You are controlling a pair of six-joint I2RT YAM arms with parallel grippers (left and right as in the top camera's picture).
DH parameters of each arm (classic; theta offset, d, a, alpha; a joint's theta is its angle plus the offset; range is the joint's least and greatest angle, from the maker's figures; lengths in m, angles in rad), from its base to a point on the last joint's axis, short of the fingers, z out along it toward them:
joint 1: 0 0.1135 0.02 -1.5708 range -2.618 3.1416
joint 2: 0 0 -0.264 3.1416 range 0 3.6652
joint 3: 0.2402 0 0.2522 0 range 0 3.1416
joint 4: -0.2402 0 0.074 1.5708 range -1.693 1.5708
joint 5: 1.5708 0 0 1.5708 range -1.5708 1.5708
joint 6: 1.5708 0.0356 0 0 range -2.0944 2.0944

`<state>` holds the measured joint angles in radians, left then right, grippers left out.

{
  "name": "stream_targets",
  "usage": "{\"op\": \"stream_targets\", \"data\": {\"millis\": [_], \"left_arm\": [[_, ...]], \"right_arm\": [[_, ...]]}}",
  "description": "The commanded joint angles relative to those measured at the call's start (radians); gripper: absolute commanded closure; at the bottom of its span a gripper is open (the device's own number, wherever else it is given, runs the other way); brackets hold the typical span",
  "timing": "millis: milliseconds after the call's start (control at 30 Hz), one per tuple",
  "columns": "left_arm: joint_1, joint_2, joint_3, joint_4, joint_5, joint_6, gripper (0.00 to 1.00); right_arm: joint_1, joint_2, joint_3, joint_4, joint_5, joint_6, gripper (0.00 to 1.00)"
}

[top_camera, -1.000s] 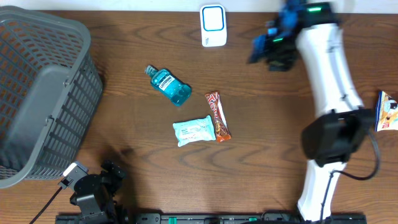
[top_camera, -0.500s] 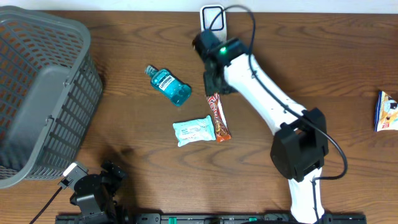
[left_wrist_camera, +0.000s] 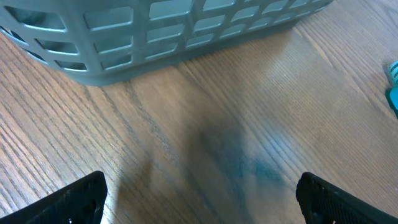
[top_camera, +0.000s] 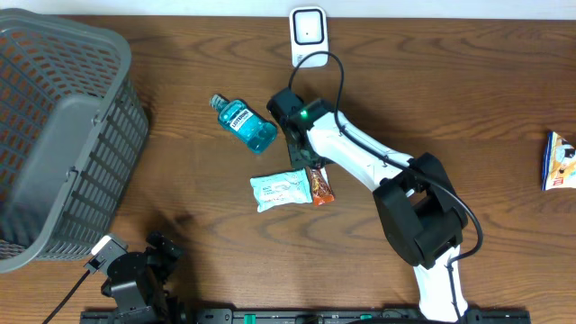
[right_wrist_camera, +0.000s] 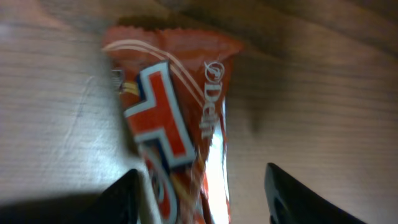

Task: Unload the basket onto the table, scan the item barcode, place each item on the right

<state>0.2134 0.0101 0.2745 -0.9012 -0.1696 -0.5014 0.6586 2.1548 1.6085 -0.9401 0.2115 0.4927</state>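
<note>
Overhead: wood-grain table (top_camera: 468,81) holds snack bar (top_camera: 322,187), grey basket (top_camera: 90,144).

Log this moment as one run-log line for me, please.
right gripper: open, straddling candy bar on table, not gripped | left gripper: open, over table near basket | scanner: nothing presented

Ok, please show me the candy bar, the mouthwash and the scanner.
candy bar (right_wrist_camera: 177,118), right wrist view, on the middle of the red wrapper.
mouthwash (top_camera: 245,122), overhead view, on its label.
scanner (top_camera: 308,29), overhead view, on its front face.
</note>
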Motion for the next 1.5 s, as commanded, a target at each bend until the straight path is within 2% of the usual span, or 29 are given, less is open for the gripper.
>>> {"op": "stream_targets", "data": {"millis": [0, 133, 200, 300, 333, 533, 767, 900, 967, 1167, 1467], "left_arm": [[0.003, -0.005, -0.008, -0.032, -0.002, 0.006, 0.02], [0.003, -0.005, -0.008, -0.032, -0.003, 0.006, 0.02], [0.003, -0.005, -0.008, -0.032, -0.002, 0.006, 0.02], [0.003, -0.005, -0.008, -0.032, -0.002, 0.006, 0.02], [0.003, -0.005, -0.008, -0.032, -0.002, 0.006, 0.02], [0.003, -0.005, -0.008, -0.032, -0.002, 0.006, 0.02], [0.003, -0.005, -0.008, -0.032, -0.002, 0.006, 0.02], [0.003, -0.005, -0.008, -0.032, -0.002, 0.006, 0.02], [0.003, -0.005, -0.008, -0.032, -0.002, 0.006, 0.02], [0.003, -0.005, -0.008, -0.032, -0.002, 0.006, 0.02], [0.003, -0.005, -0.008, -0.032, -0.002, 0.006, 0.02]], "right_arm": [[0.004, -0.026, -0.084, 0.065, 0.019, 0.008, 0.46], [0.003, -0.026, -0.131, 0.113, 0.027, 0.008, 0.57], [0.003, -0.026, -0.131, 0.113, 0.026, 0.008, 0.69], [0.002, -0.029, -0.124, 0.107, -0.023, 0.007, 0.95], [0.001, -0.029, -0.118, 0.099, -0.046, 0.007, 0.99], [-0.035, -0.032, -0.029, -0.032, -0.219, 0.007, 0.99], [-0.166, -0.034, 0.203, -0.416, -0.652, -0.003, 0.99], [-0.227, -0.034, 0.241, -0.579, -0.911, -0.003, 0.99], [-0.251, -0.034, 0.241, -0.638, -0.976, -0.003, 0.99], [-0.307, -0.034, 0.241, -0.761, -1.019, 0.002, 0.99], [-0.328, -0.034, 0.241, -0.762, -1.033, -0.02, 0.99]]}}
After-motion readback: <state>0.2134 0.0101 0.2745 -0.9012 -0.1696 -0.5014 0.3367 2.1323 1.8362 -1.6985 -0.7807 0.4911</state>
